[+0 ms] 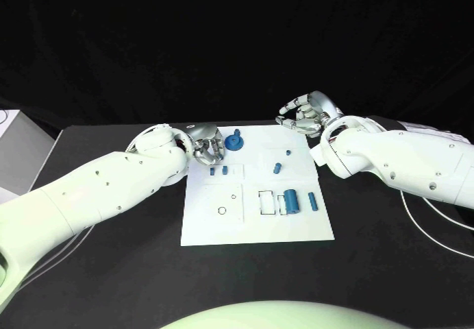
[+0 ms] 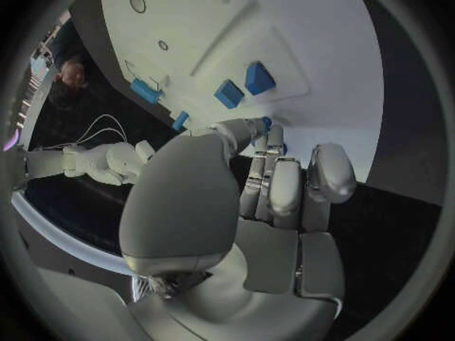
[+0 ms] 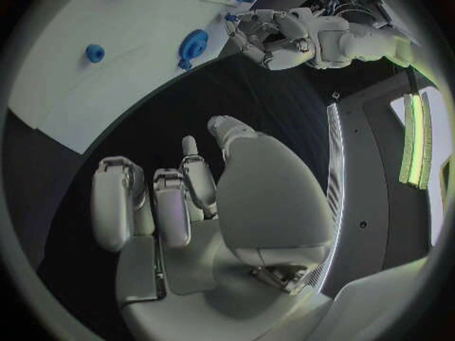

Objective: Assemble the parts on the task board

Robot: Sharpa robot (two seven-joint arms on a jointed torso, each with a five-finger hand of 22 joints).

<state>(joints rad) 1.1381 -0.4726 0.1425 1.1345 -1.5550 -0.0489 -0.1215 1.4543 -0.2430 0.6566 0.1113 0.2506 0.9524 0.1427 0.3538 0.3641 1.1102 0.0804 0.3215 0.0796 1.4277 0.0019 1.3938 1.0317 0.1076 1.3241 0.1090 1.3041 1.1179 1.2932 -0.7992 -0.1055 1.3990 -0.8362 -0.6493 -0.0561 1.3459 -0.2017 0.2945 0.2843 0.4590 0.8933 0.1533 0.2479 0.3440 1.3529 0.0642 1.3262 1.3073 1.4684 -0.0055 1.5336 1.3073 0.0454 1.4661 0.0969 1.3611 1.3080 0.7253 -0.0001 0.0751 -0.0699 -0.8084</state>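
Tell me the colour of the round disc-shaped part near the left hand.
Blue. The round part sits on the white task board, clearest in the head view.

Two robot hands at the far corners of a white board with blue parts.

The left hand (image 1: pixel 205 149) sits at the far left edge of the task board (image 1: pixel 252 229), its fingers curled beside a round blue disc (image 1: pixel 234 142). The right hand (image 1: pixel 307 114) hangs over the black table (image 1: pixel 375 274) just past the board's far right corner, fingers curled in. On the board lie two small blue blocks (image 1: pixel 218 171), a short blue peg (image 1: pixel 277 166), a large blue cylinder (image 1: pixel 292 200) and a thin blue pin (image 1: pixel 312 201).
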